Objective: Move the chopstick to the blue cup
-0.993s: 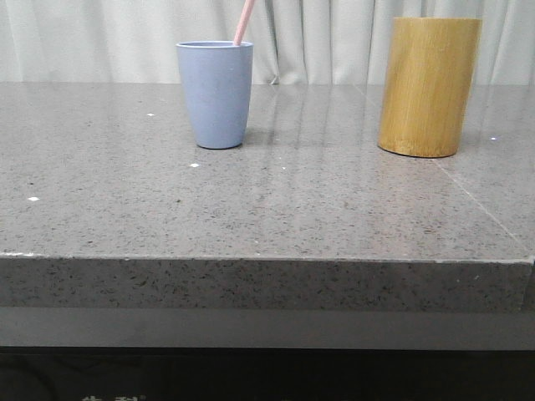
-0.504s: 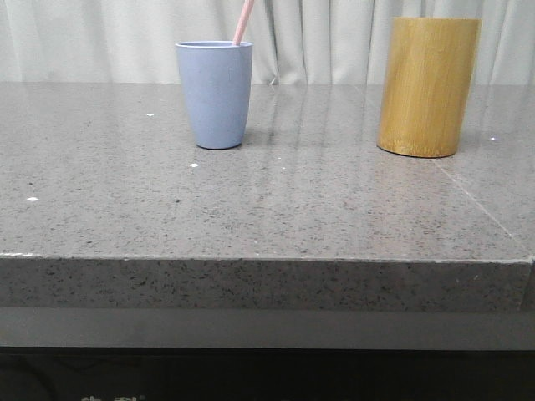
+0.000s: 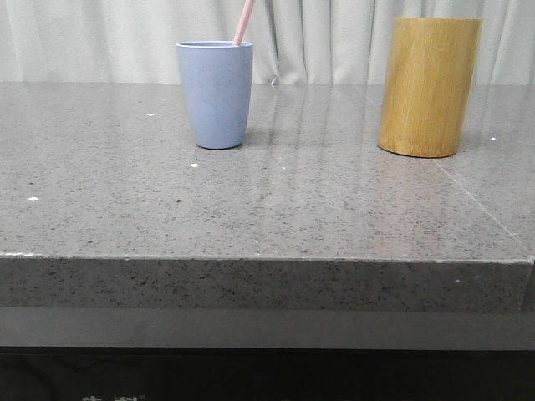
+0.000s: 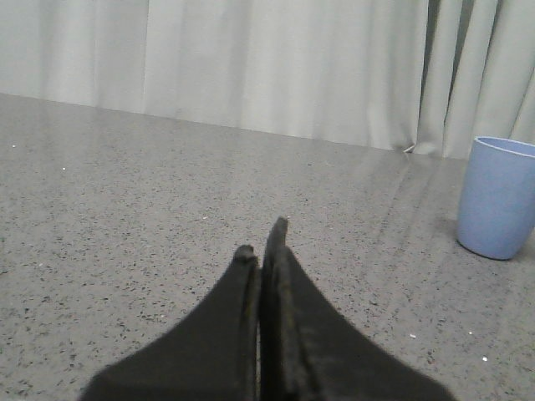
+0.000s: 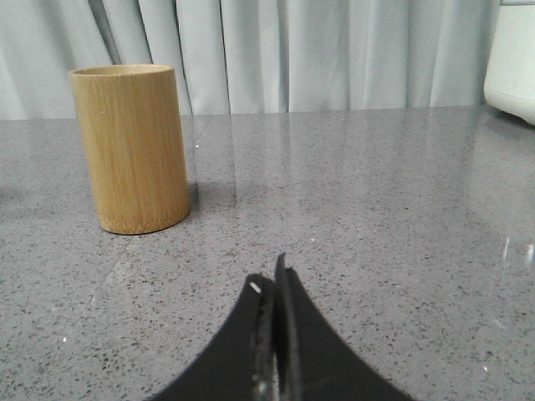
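Chopstick (image 3: 244,22) standing tilted inside the blue cup (image 3: 215,93) on the grey stone table (image 3: 267,200), upper end leaning right past the rim. Tan wooden cylinder (image 3: 428,87) well apart to the right. Left gripper (image 4: 263,242) pressed together, empty, low over the table; right gripper (image 5: 269,280) likewise closed on nothing

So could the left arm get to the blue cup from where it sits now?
Probably yes: bare grey table lies between the left gripper, fingers shut and empty, and the blue cup, with nothing in the way.
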